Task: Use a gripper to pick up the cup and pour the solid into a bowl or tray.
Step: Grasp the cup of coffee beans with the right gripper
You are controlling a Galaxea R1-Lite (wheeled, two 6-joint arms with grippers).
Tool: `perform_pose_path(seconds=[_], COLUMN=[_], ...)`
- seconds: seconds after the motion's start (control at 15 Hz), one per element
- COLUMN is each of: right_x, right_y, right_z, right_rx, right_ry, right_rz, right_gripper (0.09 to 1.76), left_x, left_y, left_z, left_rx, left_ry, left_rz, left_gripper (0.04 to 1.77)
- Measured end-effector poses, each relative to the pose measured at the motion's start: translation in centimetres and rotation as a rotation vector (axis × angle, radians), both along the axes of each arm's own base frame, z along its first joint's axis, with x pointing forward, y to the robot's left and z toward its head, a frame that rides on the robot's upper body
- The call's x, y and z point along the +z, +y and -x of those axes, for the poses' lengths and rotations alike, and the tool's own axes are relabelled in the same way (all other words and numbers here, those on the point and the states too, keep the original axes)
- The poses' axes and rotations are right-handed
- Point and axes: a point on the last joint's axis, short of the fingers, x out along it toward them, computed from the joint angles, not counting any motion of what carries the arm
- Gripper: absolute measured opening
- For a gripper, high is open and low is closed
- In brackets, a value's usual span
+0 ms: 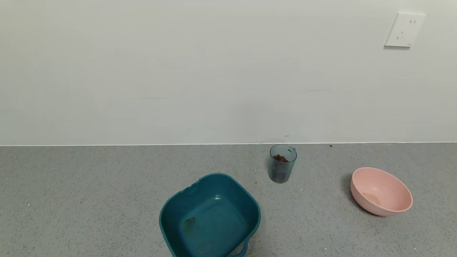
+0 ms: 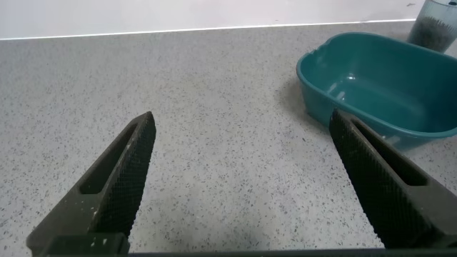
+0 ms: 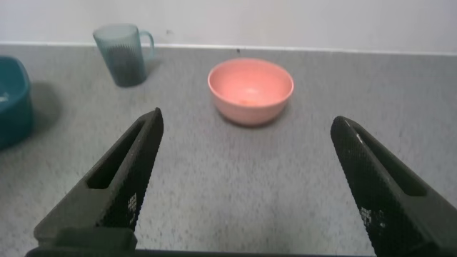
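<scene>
I read the cup as upright, ahead-left of my right gripper, jaws wide apart, w/ pink bowl just beside it, so right arm's nearer; left gripper idle, also spread.

Head view: neither of my arms is in frame. Tub cut off by the bottom edge, handle only partly seen. Left wrist view: cup clipped at the top corner, rim out of frame, dark pellets showing through the wall. Right wrist view: tub mostly off the side edge; contents of cup not discernible through the ribbed wall.
</scene>
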Motion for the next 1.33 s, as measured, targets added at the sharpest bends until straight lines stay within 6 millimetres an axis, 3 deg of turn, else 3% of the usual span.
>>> perform_pose_path(seconds=[0.6,0.93,1.13,1.33], right_x=[0.0,8.2,12.1,14.2], right_y=[0.0,0.0,0.1,0.4], right_z=[0.0,-1.4,-4.4,-9.1], right_rx=[0.0,0.014,0.062,0.131], right_ry=[0.0,-0.014,0.05,0.148], right_rz=[0.0,0.001,0.013,0.025], right_gripper=[1.71,1.71,1.71,1.71], left_x=[0.0,0.0,0.0,0.0], left_y=[0.0,0.0,0.0,0.0], left_z=[0.0,0.0,0.0,0.0], left_rx=[0.0,0.0,0.0,0.0], left_ry=[0.0,0.0,0.0,0.0], left_rz=[0.0,0.0,0.0,0.0], left_gripper=[1.75,1.75,1.75,1.75])
